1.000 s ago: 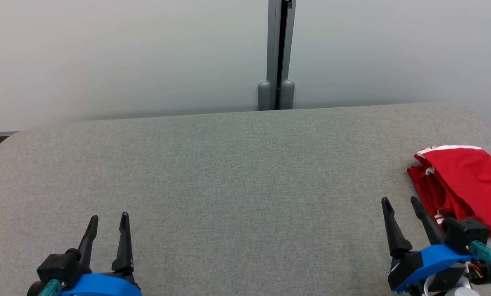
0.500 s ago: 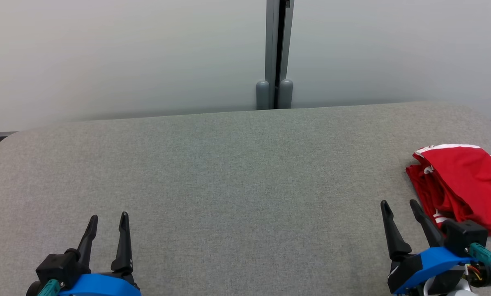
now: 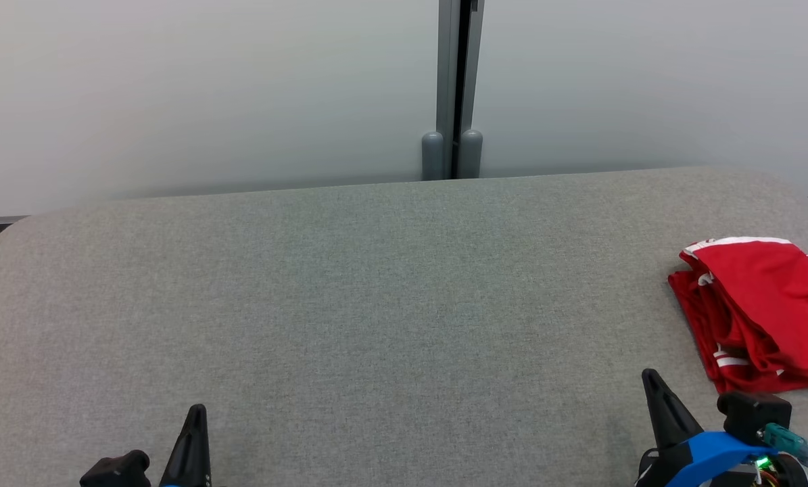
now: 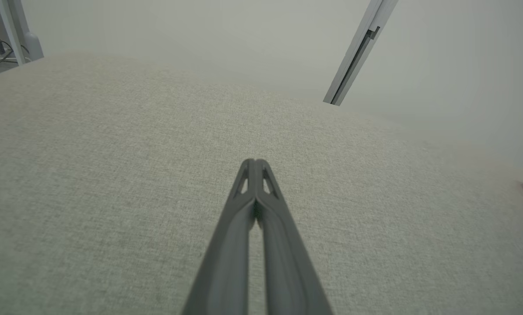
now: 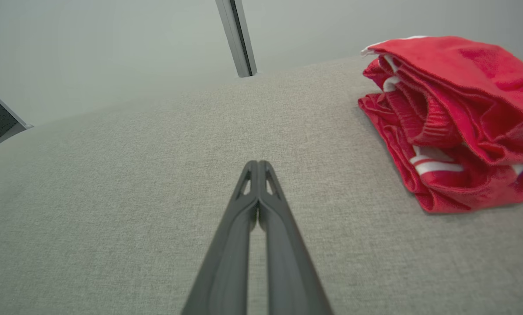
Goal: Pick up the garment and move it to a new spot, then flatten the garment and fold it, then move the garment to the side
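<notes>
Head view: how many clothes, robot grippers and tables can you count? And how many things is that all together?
Red garment: 1
Grippers: 2, the left gripper and the right gripper
Grey table: 1
Total: 4

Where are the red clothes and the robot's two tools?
red garment (image 3: 762, 291), head view, middle of its top fold.
left tool (image 4: 254, 162), left wrist view, where its closed fingertips meet.
right tool (image 5: 257, 164), right wrist view, where its closed fingertips meet.

Right edge cuts garment (image 3: 762, 304); bottom edge cuts left fingers (image 3: 193, 439).
</notes>
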Motion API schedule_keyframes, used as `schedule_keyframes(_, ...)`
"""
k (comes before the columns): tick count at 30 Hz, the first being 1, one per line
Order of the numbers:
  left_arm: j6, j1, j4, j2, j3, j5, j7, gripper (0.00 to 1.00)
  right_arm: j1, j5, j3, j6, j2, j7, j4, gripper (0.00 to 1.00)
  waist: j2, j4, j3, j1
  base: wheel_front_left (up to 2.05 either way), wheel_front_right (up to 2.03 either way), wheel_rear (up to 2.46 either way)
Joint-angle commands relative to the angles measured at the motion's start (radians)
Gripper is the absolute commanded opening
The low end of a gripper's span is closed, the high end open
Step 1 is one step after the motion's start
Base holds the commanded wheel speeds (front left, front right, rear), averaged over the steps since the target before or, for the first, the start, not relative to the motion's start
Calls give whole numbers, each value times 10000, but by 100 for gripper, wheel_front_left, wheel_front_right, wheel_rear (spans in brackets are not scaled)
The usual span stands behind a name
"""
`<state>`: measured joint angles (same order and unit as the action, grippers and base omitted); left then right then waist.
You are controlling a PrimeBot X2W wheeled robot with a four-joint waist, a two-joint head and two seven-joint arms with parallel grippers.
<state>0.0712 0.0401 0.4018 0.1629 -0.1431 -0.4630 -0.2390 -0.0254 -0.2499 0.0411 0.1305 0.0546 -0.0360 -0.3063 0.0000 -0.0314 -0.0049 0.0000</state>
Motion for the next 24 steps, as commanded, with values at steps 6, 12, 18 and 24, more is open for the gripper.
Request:
schedule_keyframes(6, 82, -305, -295, -45, 316, -1173, 333, 0, -168, -1419, 102, 0, 3, 149, 207, 0, 0, 19, 3, 0, 0, 0, 0)
schedule_keyframes(12, 118, -402, -393, -124, 478, -1915, 562, 0, -218, -2299, 144, 0, 0, 240, 250, 0, 0, 32, 7, 0, 0, 0, 0)
schedule_keyframes(18, 164, -507, -503, -210, 662, -2751, 821, 0, -281, -3290, 192, 1, -3, 348, 293, 0, 0, 48, 11, 0, 0, 0, 0)
schedule_keyframes(24, 201, -610, -601, -284, 839, -3534, 1061, 0, -343, -4215, 240, 1, -6, 447, 328, 0, 0, 63, 15, 0, 0, 0, 0)
